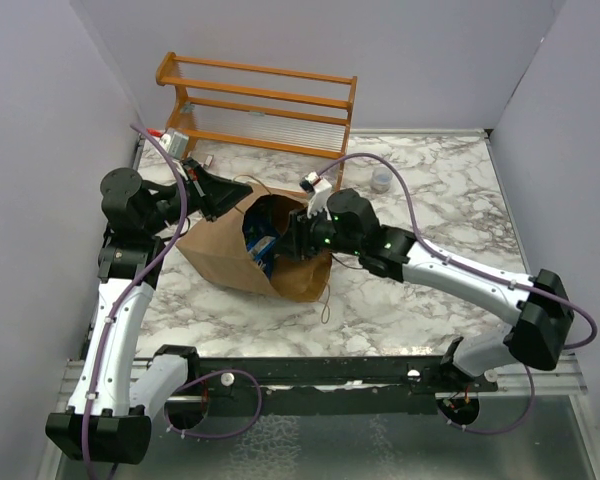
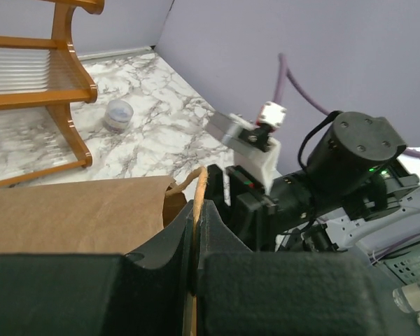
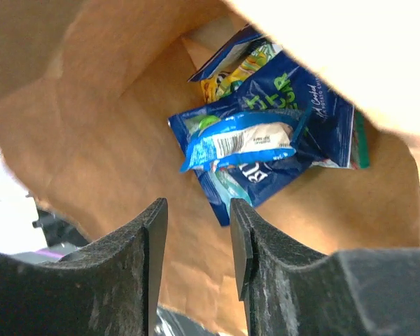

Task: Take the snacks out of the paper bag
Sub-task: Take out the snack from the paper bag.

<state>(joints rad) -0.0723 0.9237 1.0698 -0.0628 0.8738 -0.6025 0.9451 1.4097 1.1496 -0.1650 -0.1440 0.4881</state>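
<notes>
Marble table: left gripper pinched paper bag handle; right gripper sat at bag mouth, jaws parted, empty, facing snacks.

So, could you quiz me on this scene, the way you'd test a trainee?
1. True or false: the right pincer already holds a packet.
2. What is the left pincer clamped on? A) a spoon B) the handle of the paper bag C) a towel
3. Fill in: the snacks lie ___ the bag.
Key: 1 false, its jaws stand open and empty. 2 B. 3 inside.
</notes>
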